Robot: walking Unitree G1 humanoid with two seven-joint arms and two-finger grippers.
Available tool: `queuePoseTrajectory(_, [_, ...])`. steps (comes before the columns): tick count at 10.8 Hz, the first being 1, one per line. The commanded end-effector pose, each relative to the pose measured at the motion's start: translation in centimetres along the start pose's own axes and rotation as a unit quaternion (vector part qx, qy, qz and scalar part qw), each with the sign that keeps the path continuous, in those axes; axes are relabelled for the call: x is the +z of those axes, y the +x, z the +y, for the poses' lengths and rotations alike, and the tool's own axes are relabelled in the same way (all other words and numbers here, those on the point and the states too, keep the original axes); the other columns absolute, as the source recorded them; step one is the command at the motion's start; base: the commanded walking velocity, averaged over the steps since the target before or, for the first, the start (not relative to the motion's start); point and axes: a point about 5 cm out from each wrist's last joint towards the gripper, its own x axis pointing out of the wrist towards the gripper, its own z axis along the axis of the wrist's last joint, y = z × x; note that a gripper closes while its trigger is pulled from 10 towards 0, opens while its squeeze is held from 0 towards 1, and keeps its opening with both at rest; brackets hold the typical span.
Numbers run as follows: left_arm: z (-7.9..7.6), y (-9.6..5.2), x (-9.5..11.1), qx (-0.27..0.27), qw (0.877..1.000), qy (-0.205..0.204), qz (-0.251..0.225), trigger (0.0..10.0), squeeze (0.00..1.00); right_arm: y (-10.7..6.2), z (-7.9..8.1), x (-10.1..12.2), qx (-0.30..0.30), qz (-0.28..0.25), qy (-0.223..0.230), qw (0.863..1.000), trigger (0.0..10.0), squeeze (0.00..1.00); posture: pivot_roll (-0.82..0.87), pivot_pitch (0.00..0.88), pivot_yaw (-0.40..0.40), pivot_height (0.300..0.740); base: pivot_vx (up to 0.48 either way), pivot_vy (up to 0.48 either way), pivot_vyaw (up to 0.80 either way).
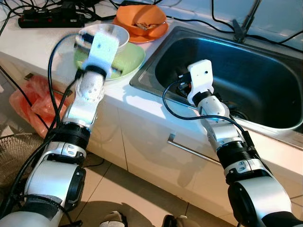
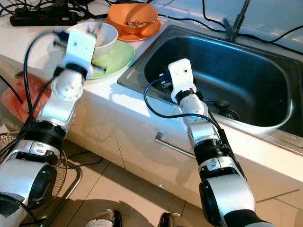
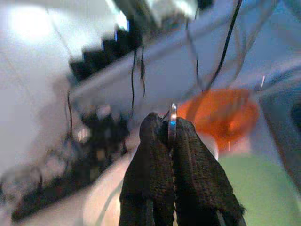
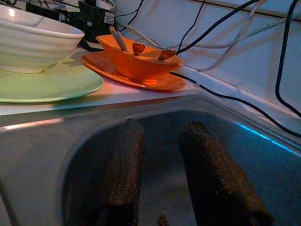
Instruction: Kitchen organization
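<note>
Two grippers: left gripper point(image 3: 171, 141) pinches a spoon point(image 3: 172, 123) (over the bowl point(image 2: 102, 35)); right gripper point(image 4: 164, 174) parted, empty.

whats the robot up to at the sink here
The robot is clearing dishes from the counter beside the sink. Its left gripper is shut on a spoon above the white bowl, which sits on a green plate. Its right gripper is open, inside the sink basin. An orange bowl on an orange plate, with spoons in it, waits further back.
</note>
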Motion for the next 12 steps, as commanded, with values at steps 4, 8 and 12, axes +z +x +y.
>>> queuePoseTrajectory(4, [-3.4,0.6,6.2,-0.097,0.987,-0.026,-0.129,10.0,0.00,-0.1,-0.3,-0.1,-0.009,0.001,0.007,1.000,10.0,0.00,0.10,0.107,-0.042,0.740,0.000,0.000,0.00])
queuePoseTrajectory(8, [-7.8,-0.7,6.1,-0.207,0.955,-0.191,-0.098,10.0,0.00,-0.2,-0.6,-0.2,-0.018,-0.001,0.005,1.000,10.0,0.00,0.09,0.106,-0.033,0.740,0.000,0.000,0.00])
queuePoseTrajectory(12, [-8.2,-1.1,5.4,-0.212,0.944,-0.244,-0.069,10.0,0.00,-0.3,-0.9,-0.2,-0.027,-0.004,-0.011,1.000,10.0,0.00,0.09,0.113,-0.029,0.740,0.000,0.000,0.00])
